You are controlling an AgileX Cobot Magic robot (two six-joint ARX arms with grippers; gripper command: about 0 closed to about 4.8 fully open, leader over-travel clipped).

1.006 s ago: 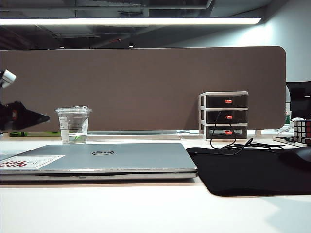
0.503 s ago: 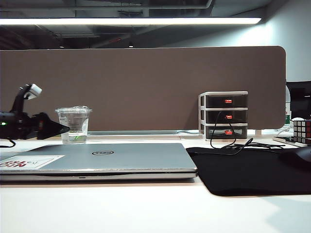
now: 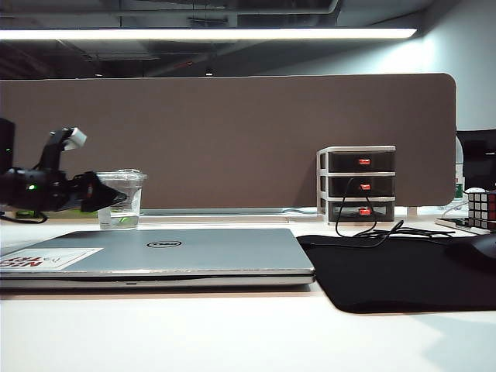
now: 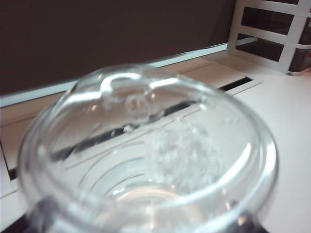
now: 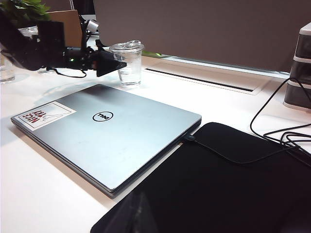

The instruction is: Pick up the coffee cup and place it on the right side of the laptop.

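The coffee cup [image 3: 132, 194], clear plastic with a domed lid, stands on the table just behind the laptop's [image 3: 194, 252] back left part. My left gripper [image 3: 112, 198] reaches in level from the left, and its black tips overlap the cup's side. It is open. In the left wrist view the cup's lid [image 4: 146, 145] fills the picture, with dark fingers [image 4: 36, 221] blurred at either side of it. The right wrist view shows the cup [image 5: 129, 65], the left gripper [image 5: 116, 64] against it and the closed silver laptop [image 5: 107, 131]. Of my right gripper [image 5: 141, 216] only a dark blur shows over the mat.
A black mat [image 3: 395, 271] lies right of the laptop, with a cable [image 3: 372, 229] running across its back edge. A stacked mini drawer unit [image 3: 356, 184] stands behind it and a puzzle cube [image 3: 482, 209] at the far right. A brown partition [image 3: 232, 139] closes the back.
My left gripper has come in from the left edge, moving right until its open tips reach the cup. The cup and laptop have not moved.
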